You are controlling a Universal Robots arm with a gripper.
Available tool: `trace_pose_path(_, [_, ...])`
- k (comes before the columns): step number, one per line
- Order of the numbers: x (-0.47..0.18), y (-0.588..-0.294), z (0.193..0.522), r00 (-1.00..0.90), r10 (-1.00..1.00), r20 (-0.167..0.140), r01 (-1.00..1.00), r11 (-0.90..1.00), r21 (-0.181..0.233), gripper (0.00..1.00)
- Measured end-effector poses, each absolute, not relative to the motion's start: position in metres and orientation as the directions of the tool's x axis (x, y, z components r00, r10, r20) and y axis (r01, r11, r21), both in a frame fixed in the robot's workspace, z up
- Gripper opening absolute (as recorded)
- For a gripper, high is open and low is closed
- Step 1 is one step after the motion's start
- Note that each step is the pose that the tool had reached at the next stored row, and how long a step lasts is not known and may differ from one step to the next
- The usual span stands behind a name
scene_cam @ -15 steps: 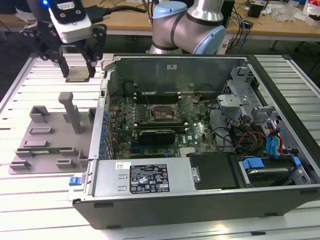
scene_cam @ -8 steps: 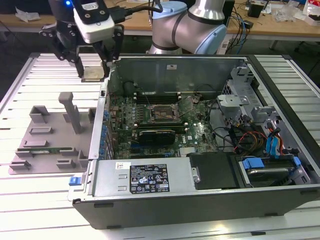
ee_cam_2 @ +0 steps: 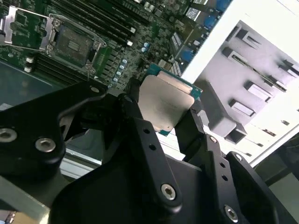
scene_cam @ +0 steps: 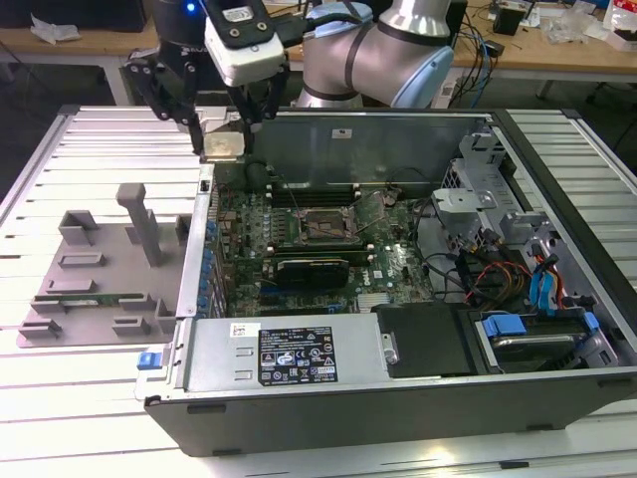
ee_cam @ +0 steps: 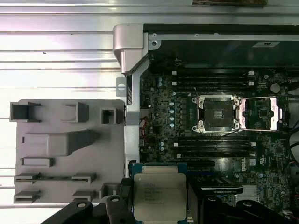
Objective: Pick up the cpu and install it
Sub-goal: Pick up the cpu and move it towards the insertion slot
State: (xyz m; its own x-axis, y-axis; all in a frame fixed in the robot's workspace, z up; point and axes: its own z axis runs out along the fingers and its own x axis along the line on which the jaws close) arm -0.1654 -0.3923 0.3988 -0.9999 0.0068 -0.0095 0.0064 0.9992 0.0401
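Note:
The cpu (scene_cam: 223,142) is a flat square chip with a silvery top plate, held in the air above the back left corner of the open computer case. My gripper (scene_cam: 223,139) is shut on the cpu, its black fingers clamping two opposite edges. Both wrist views show the cpu (ee_cam_2: 165,103) (ee_cam: 160,195) between the fingers (ee_cam_2: 195,128). The black socket (scene_cam: 323,225) on the motherboard lies open with its metal frame swung up, to the exterior view's right of and nearer than the held chip. The socket (ee_cam: 217,112) (ee_cam_2: 72,44) appears in both wrist views.
A grey parts fixture (scene_cam: 100,264) with slots and posts lies on the table at the exterior view's left of the case. The case wall (scene_cam: 194,259) stands between them. Cables and drive bays (scene_cam: 518,279) fill the case's right side. A power supply (scene_cam: 289,354) sits along the front.

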Motion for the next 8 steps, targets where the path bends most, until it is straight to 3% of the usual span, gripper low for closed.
trace_pose_path(8, [-0.14, -0.392, 0.39, -1.0, 0.006, -0.01, 0.006, 0.999, 0.04, 0.55])
